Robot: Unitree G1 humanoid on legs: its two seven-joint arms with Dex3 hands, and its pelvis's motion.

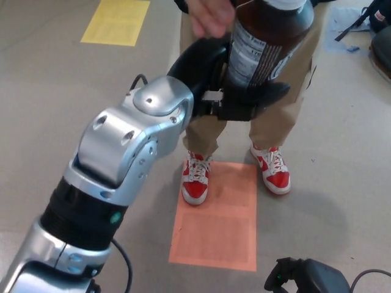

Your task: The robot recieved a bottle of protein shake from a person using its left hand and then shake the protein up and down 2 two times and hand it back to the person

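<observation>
Bottle (269, 43) top cut off by upper edge; person's hand (211, 15) blurred, partly cropped.

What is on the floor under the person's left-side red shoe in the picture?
An orange rectangle on the floor lies under the red shoe; the shoe covers its upper left corner. The other red shoe stands at its right edge.

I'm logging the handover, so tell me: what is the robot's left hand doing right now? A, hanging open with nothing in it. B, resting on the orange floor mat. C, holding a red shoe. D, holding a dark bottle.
D: the left hand has its fingers wrapped around the lower part of the dark bottle, held up in front of the person's trousers.
</observation>
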